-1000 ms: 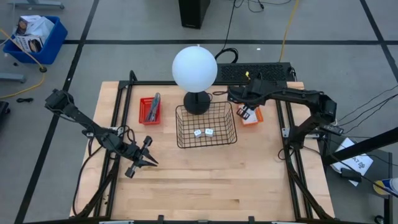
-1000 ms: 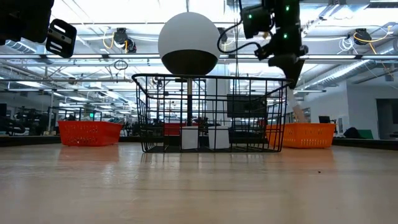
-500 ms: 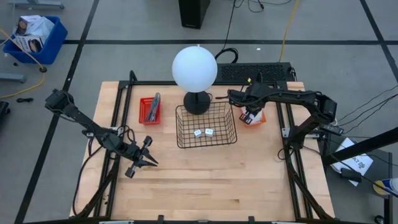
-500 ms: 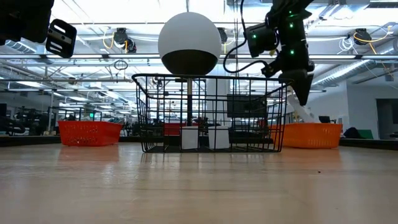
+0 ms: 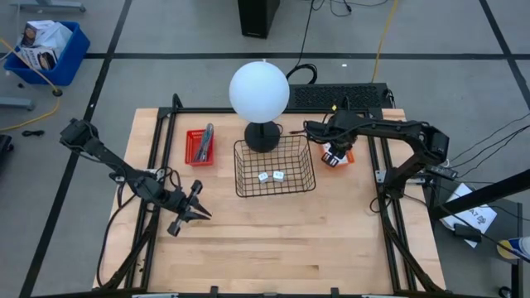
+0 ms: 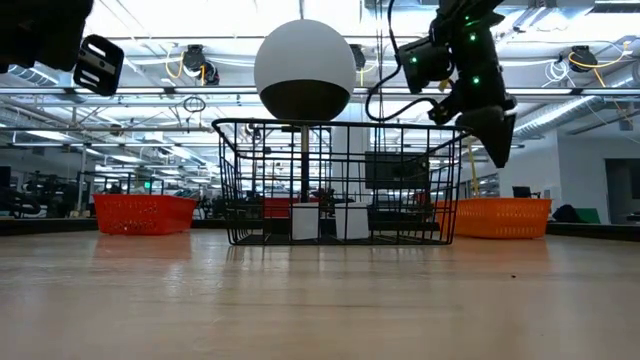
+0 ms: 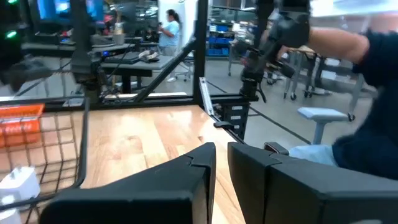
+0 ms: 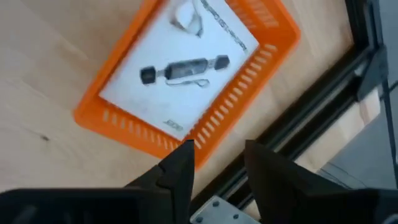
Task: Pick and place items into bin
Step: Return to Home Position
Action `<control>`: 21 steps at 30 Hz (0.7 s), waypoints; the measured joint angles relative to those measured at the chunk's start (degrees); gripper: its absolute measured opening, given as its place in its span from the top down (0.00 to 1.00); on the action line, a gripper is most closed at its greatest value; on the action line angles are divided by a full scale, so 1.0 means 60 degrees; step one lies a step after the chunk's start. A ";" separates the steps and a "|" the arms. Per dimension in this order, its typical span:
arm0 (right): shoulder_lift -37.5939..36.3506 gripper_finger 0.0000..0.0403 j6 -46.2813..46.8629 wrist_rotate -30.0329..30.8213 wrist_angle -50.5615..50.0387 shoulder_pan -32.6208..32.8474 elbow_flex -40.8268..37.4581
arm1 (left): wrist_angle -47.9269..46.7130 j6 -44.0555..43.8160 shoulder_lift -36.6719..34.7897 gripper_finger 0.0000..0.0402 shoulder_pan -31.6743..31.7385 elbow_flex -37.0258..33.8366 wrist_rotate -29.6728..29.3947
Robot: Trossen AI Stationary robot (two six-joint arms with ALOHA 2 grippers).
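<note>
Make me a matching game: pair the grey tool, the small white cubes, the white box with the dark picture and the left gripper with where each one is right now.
Things:
A. grey tool
B. small white cubes
C. white box with a dark picture
D. left gripper

Places:
1. in the orange bin
2. over the bare table, to the left of the basket
3. in the red bin
4. in the black wire basket

Pairs: A-3, B-4, C-1, D-2.
</note>
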 joint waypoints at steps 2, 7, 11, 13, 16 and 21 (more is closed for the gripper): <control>-0.0137 0.65 0.0426 -0.0014 -0.0234 0.0124 0.0006 | 0.0089 -0.0419 0.0000 0.87 0.0000 0.0000 -0.0326; -0.1000 0.64 0.0620 0.0034 0.0931 0.0980 0.0006 | 0.0557 -0.0921 -0.0004 0.87 0.0029 0.0000 -0.0798; -0.2088 0.65 0.0052 -0.1324 0.3014 0.1997 -0.0154 | 0.0552 -0.0559 -0.0003 0.87 0.0269 0.0000 -0.0879; -0.2677 0.65 -0.0163 -0.2003 0.4760 0.2616 -0.0513 | 0.0488 -0.0355 0.0000 0.87 0.0471 0.0000 -0.1323; -0.3456 0.64 -0.0471 -0.2195 0.7436 0.3627 -0.1546 | 0.0489 -0.0638 -0.0002 0.87 0.0729 0.0000 -0.2097; -0.4224 0.64 -0.0849 -0.2192 1.1012 0.5067 -0.3600 | 0.0153 -0.0837 -0.0004 0.87 0.1181 0.0000 -0.2133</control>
